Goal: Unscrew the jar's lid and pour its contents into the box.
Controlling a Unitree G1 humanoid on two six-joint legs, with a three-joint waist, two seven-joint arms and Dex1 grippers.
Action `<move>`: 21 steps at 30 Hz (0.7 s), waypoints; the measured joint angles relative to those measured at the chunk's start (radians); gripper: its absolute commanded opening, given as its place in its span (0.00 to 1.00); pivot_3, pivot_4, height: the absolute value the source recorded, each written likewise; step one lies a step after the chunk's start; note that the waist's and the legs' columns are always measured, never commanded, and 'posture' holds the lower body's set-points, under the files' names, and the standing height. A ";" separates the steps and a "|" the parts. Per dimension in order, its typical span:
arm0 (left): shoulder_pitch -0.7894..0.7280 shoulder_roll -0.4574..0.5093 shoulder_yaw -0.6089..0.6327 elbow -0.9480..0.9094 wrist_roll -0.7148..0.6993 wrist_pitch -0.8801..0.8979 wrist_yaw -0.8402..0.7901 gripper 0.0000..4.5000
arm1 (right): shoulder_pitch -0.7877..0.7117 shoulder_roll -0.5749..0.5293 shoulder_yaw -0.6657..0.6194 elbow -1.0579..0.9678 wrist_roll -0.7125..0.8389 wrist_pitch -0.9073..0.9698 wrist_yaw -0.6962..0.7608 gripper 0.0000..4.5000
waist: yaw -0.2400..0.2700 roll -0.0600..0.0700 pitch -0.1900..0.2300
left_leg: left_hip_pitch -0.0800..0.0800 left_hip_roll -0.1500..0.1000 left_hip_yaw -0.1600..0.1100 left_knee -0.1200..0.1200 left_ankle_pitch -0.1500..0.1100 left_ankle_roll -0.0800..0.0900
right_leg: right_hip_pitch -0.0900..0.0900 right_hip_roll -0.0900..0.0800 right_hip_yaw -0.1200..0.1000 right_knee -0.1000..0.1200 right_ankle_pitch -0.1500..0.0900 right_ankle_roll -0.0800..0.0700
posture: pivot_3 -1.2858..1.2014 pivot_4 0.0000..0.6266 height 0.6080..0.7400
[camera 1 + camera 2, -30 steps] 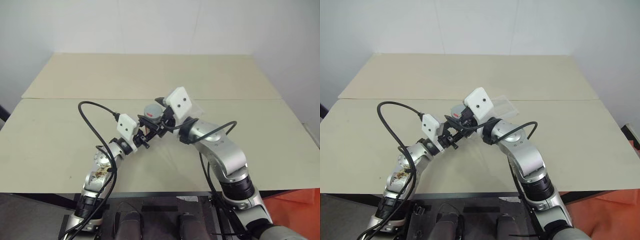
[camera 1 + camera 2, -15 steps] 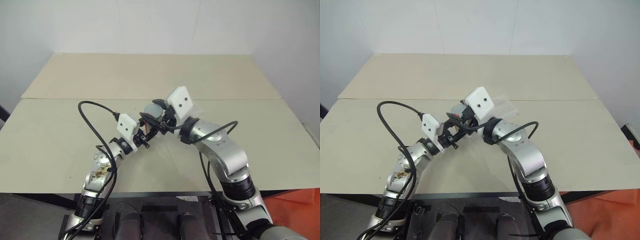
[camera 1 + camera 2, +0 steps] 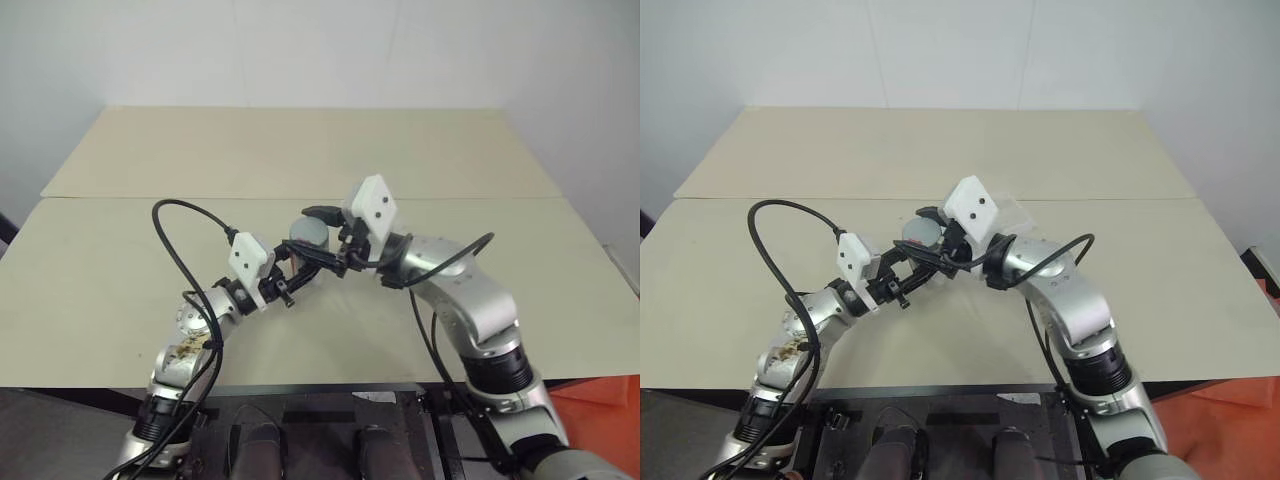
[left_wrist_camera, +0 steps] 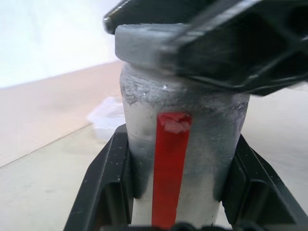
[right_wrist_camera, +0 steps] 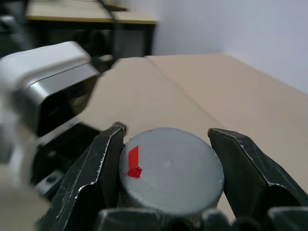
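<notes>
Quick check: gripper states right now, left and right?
Left gripper: shut on the jar, gripping its body.
Right gripper: shut on the lid, which sits on top of the jar.

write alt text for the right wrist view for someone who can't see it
The right gripper is shut on the lid, a round grey cap with a small red mark, one black finger on each side. The beige table stretches beyond it.

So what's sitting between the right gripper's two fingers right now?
The lid, still on the jar. The right wrist view shows the right gripper shut on the lid's sides, with the red spot facing the camera.
</notes>
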 measured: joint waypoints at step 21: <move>-0.025 0.072 -0.018 -0.026 -0.100 0.035 -0.190 0.43 | -0.337 -0.050 0.065 0.627 0.112 -0.349 0.777 0.77 | 0.001 0.002 0.003 | 0.000 0.001 0.000 0.000 0.000 0.000 | -0.001 0.000 0.000 0.000 0.000 0.000 | 0.52 0.24 1.00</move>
